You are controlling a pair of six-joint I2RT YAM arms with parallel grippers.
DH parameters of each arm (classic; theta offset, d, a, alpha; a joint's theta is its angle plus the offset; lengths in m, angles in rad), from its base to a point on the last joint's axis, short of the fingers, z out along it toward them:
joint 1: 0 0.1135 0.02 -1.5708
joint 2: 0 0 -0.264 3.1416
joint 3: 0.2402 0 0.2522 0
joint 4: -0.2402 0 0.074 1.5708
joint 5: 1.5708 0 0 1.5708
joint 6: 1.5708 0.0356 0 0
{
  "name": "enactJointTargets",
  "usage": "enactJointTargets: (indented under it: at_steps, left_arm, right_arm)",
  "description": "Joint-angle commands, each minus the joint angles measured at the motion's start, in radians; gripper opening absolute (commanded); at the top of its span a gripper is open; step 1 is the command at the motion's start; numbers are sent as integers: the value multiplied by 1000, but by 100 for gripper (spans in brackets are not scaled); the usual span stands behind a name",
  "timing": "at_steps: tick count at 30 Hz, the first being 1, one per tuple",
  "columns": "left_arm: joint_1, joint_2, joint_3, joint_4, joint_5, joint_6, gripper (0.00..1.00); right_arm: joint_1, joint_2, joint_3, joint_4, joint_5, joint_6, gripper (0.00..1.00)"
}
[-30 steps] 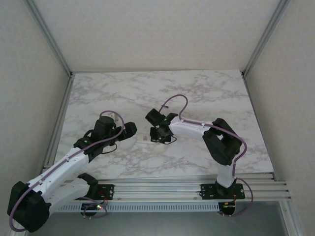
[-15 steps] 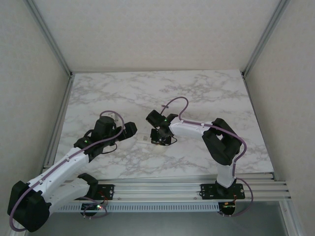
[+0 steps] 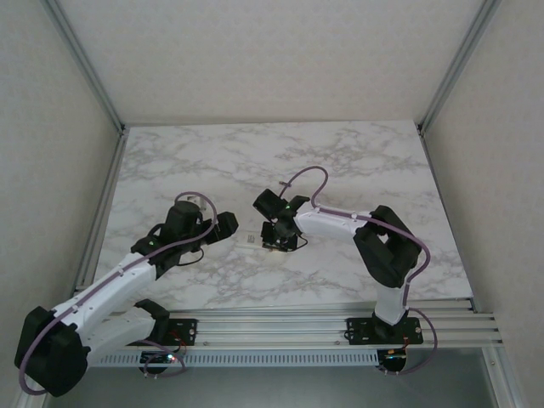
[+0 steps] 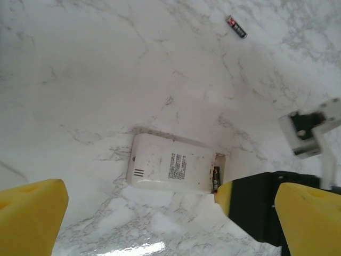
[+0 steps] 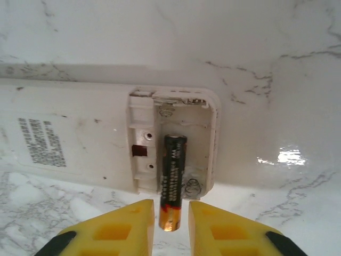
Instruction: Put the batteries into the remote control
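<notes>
Right wrist view: the remote control (image 5: 69, 144) lies back-up on the marble table (image 5: 277, 64), its cover off and the battery compartment (image 5: 144, 114) open. One battery (image 5: 172, 173) lies in the left-hand bay, not yet seated, its copper-coloured end jutting past the casing's near edge. The right gripper (image 5: 171, 226) brackets that end, one yellow fingertip close on either side. Whether the pads are pinching the cell or have just let go cannot be told. The bay beside it stands empty, a coiled contact (image 5: 167, 111) bare at the near wall.

From the left wrist camera, a second battery (image 4: 236, 26) lies loose on the marble, well apart from the remote (image 4: 173, 169) and beyond its far side. The left gripper (image 4: 168, 213) hangs near the remote with its jaws spread wide and nothing between them.

By this evidence the job is under way but far from finished. The first cell needs pressing home, the loose one has to be fetched and fitted, and no cover is to be seen.

From the top external camera, the two grippers meet mid-table, the left (image 3: 225, 225) beside the small white remote (image 3: 248, 240) and the right (image 3: 279, 242) over its open end, hiding the compartment. The battery's polarity markings are too small to read, and the contact at its far end is lost in shadow
</notes>
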Motion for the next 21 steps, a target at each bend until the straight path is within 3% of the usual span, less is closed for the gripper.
enactJointTargets:
  at_steps: [1,21]
  left_arm:
    - [7,38,-15,36,46,-2,99]
    - [8,69,-24,43,40,4,100]
  right_arm:
    - [-16,-30,2,-22,24,-1,21]
    - [-20,58,27,17,6,-28,17]
